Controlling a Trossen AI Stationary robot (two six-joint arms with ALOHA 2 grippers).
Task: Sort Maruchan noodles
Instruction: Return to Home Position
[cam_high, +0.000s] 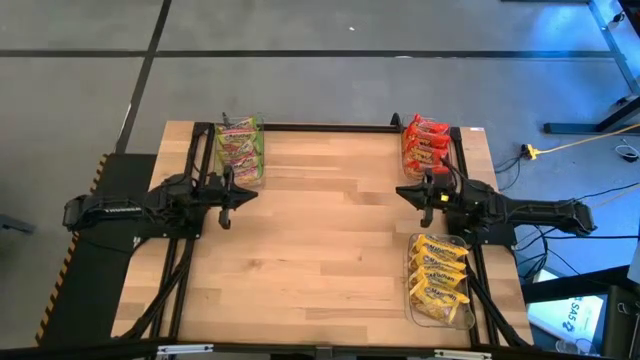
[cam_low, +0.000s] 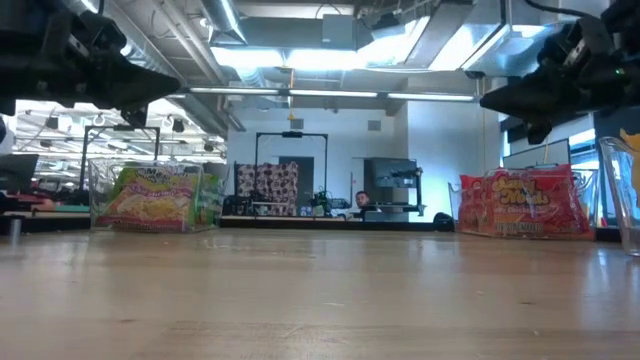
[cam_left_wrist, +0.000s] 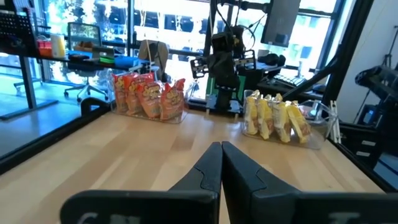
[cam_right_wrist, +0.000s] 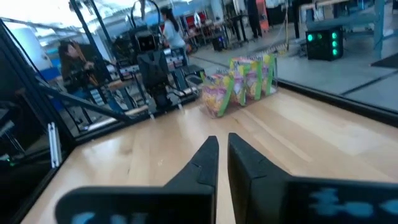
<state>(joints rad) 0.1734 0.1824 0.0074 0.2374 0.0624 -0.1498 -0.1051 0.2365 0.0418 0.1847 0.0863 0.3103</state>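
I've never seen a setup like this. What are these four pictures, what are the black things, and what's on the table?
It is a robot with two dark arms at a wooden table. One picture looks down from above, one looks level across the tabletop, and two come from cameras on the arms' wrists, each looking past that arm's two-finger tool. Noodle packets sit sorted by colour in clear bins. In the overhead picture the green packets are at top left, the red packets at top right and the yellow packets at bottom right. The left tool and the right tool are closed and hold nothing. Both arms sit folded at the table's sides.
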